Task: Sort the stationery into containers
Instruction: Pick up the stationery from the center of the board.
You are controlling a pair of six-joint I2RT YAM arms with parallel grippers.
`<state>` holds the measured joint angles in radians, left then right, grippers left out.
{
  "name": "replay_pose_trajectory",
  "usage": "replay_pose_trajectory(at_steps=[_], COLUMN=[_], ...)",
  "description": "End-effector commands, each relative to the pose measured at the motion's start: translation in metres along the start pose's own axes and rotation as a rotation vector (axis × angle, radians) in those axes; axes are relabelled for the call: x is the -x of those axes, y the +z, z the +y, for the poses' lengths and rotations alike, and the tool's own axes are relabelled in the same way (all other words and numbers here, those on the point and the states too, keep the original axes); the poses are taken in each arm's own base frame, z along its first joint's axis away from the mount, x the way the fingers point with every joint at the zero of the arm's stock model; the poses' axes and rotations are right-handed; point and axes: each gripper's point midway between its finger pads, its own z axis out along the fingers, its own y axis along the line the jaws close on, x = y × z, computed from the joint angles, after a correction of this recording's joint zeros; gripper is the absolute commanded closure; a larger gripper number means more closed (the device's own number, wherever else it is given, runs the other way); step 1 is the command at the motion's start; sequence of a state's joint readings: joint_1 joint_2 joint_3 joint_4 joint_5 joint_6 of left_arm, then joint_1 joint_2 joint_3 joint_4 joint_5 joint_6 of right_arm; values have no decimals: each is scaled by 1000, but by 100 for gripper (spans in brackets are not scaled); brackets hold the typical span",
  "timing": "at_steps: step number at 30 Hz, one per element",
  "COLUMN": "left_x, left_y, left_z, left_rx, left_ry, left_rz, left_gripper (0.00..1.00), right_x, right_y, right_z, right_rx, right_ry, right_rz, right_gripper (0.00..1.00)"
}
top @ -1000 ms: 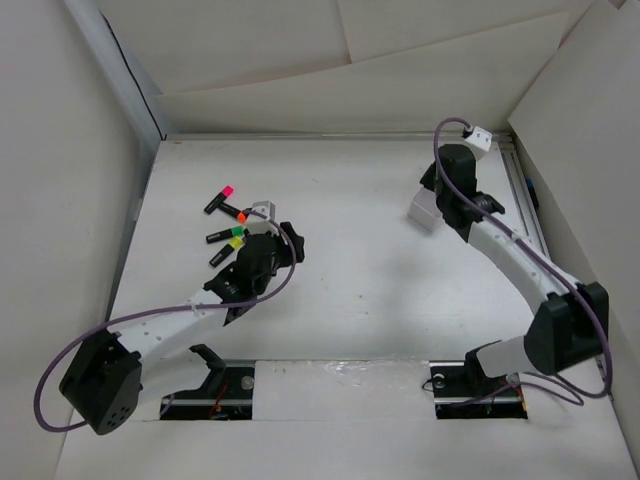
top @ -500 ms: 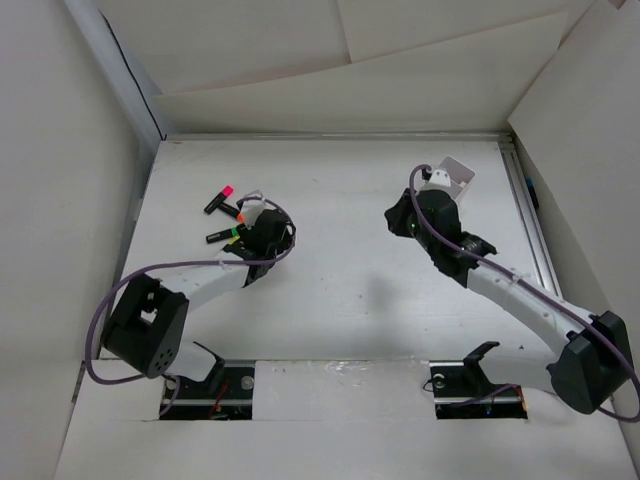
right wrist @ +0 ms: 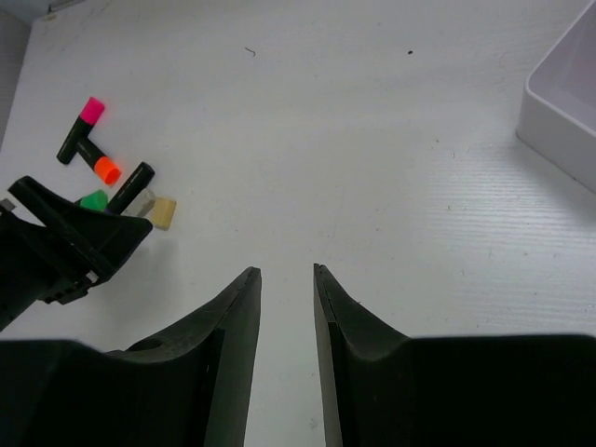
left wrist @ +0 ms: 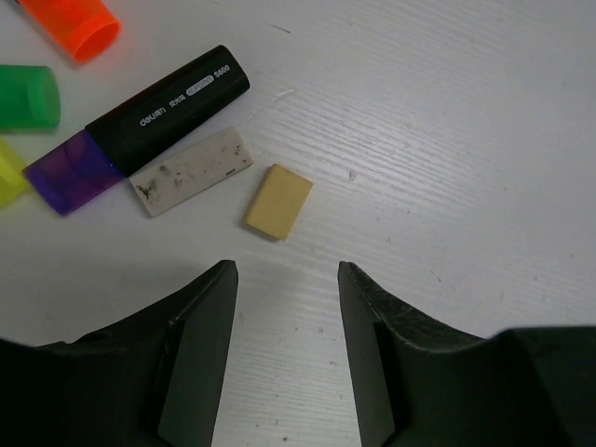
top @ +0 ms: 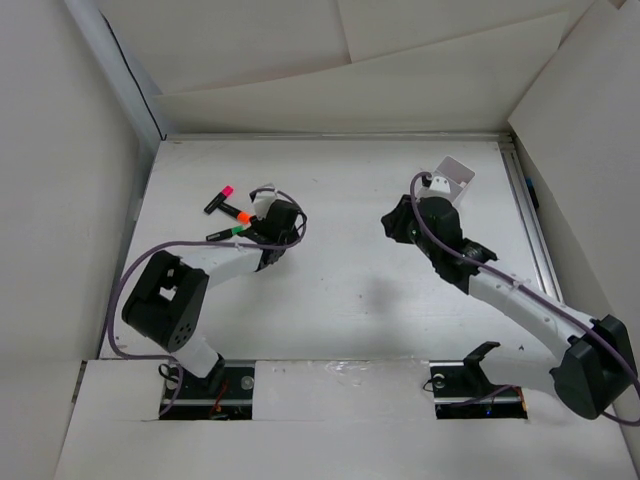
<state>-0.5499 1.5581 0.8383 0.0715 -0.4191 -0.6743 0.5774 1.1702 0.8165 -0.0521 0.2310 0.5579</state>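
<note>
Several highlighters lie at the left of the table: pink-capped (top: 220,197), orange-capped (top: 236,212) and green-capped (top: 227,232). In the left wrist view I see an orange cap (left wrist: 79,23), a green cap (left wrist: 28,96), a yellow cap (left wrist: 7,172) and a black marker with a purple cap (left wrist: 140,126). My left gripper (top: 285,225) is open and empty (left wrist: 287,270), just short of a tan eraser (left wrist: 278,200). My right gripper (top: 392,225) is open and empty (right wrist: 287,270) over bare table. The white tray (top: 455,175) lies behind it at the back right; its corner also shows in the right wrist view (right wrist: 563,102).
A dirty white eraser (left wrist: 191,170) lies beside the purple-capped marker. White walls enclose the table on the left, back and right. A metal rail (top: 528,215) runs along the right edge. The right wrist view shows the left gripper's fingers (right wrist: 74,244) beside the markers.
My left gripper has reached farther up and right, to the right of the markers. My right arm has swung left, and the tray still lies where it did a second ago.
</note>
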Motion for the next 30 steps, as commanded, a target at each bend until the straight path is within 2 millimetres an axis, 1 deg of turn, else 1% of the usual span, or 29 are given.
replay_pose_trajectory(at_steps=[1, 2, 4, 5, 7, 9, 11, 13, 14, 18, 19, 21, 24, 27, 28, 29, 30], left_x=[5, 3, 0, 1, 6, 6, 3, 1, 4, -4, 0, -1, 1, 3, 2, 3, 1], left_y=[5, 5, 10, 10, 15, 16, 18, 24, 24, 31, 31, 35, 35, 40, 43, 43, 45], left_z=[-4, -2, 0, 1, -2, 0, 1, -1, -3, 5, 1, 5, 7, 1, 1, 0, 3], left_rx=[27, 33, 47, 56, 64, 80, 85, 88, 86, 121, 115, 145, 152, 146, 153, 148, 161], left_ry=[38, 42, 47, 48, 46, 62, 66, 79, 78, 106, 101, 112, 121, 125, 131, 127, 144], left_rz=[8, 14, 14, 6, -6, -4, 2, 5, 3, 14, 7, 3, -3, -9, -1, -7, -7], left_gripper=[56, 58, 58, 58, 58, 58, 58, 58, 58, 58, 58, 58, 58, 58, 58, 58, 59], right_x=[19, 19, 21, 21, 23, 17, 16, 17, 14, 12, 14, 14, 14, 15, 16, 12, 12], right_y=[-8, -8, -11, -11, -11, -7, -7, -7, -4, -4, -4, -4, -2, -2, -2, 0, 0], right_z=[14, 14, 16, 16, 18, 17, 19, 17, 16, 17, 15, 15, 18, 15, 15, 15, 15], right_rx=[57, 57, 71, 71, 76, 75, 84, 74, 67, 76, 65, 65, 71, 56, 56, 58, 58], right_ry=[18, 18, 20, 20, 22, 17, 17, 17, 14, 14, 15, 15, 14, 15, 15, 12, 12], right_rz=[-71, -71, -75, -75, -82, -62, -56, -62, -53, -47, -54, -54, -48, -58, -58, -44, -44], right_gripper=[65, 65, 64, 64, 62, 62, 62, 62, 62, 61, 61, 61, 61, 61, 61, 61, 61])
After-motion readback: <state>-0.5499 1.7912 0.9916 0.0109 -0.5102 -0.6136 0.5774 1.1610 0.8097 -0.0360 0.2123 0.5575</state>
